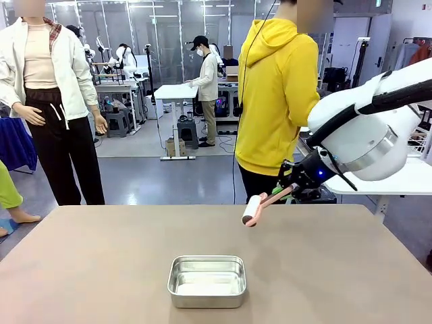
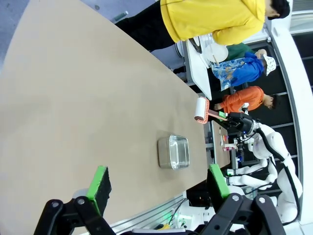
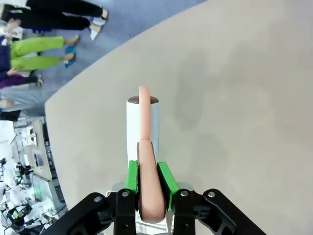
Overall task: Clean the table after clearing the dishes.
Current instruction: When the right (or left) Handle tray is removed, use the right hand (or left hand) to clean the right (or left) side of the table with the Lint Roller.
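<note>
The table [image 1: 81, 270] occupies the lower half of the front view, its plain taupe-brown top running from the robot's side to the far edge, where a person in a yellow hooded top [image 1: 277, 101] stands facing away from the camera. A shiny steel rectangular pan [image 1: 206, 280] sits on the table near the robot's side, roughly on the centre line, resting flat with its open side up. The right arm [image 1: 364, 135] enters from the right of the picture and reaches toward the far edge of the table. The right gripper [image 1: 287, 187] is clamped on the pink handle of a lint roller [image 1: 255, 208]; in the right wrist view both green pads [image 3: 132, 177] press against the sides of the handle, and the white roll extends forward beyond the fingertips. The roll is located above the far right portion of the table top, well apart from the pan. It appears to be clear of the surface, although the available angles do not confirm whether it touches. In the left wrist view, the left gripper [image 2: 156, 176] is positioned over the table with its fingers [image 2: 99, 183] spread wide apart and nothing between them; the pan lies farther along the table top beyond the fingertips.
</note>
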`<state>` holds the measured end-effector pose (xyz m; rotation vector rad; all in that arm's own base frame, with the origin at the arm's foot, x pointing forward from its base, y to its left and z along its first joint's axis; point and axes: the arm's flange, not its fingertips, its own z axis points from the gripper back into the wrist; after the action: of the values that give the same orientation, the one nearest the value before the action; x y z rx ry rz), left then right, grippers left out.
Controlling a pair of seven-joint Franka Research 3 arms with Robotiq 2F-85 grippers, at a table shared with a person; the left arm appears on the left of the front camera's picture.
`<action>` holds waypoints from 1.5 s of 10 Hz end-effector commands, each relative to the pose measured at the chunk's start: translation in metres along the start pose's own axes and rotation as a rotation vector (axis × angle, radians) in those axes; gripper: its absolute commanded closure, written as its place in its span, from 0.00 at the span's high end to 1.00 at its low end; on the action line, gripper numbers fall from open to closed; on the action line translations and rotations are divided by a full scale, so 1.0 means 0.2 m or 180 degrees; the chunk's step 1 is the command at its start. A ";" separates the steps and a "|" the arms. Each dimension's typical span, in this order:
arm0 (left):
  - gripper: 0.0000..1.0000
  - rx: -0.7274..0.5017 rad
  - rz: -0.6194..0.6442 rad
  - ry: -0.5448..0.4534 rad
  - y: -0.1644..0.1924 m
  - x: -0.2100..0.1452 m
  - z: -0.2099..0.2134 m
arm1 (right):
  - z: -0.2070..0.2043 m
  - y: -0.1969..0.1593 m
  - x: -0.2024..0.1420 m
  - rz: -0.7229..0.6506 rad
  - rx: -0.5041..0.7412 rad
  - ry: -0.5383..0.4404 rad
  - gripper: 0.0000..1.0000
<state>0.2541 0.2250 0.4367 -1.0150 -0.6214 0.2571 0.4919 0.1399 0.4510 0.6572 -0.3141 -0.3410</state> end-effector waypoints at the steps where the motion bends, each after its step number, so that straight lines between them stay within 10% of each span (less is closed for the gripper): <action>1: 1.00 -0.0024 -0.0015 -0.0029 0.00 0.00 0.01 | 0.10 -0.06 0.03 -0.0155 -0.0066 -0.0080 0.00; 4: 1.00 -0.0024 -0.0015 -0.0029 0.00 0.00 0.01 | 0.10 -0.06 0.03 -0.0155 -0.0066 -0.0080 0.00; 5: 1.00 -0.0024 -0.0015 -0.0029 0.00 0.00 0.01 | 0.07 -0.08 0.06 -0.0097 -0.0024 -0.0085 0.22; 7: 1.00 -0.0024 -0.0015 -0.0029 0.00 0.00 0.01 | -0.08 -0.06 0.16 0.0301 -0.0102 0.0588 0.22; 15: 1.00 -0.0024 -0.0015 -0.0029 0.00 0.00 0.01 | -0.45 -0.34 0.16 0.0636 -0.0466 0.0734 0.22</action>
<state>0.2541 0.2249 0.4367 -1.0152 -0.6214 0.2568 0.5505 0.1371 0.3712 0.5578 -0.1330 -0.1028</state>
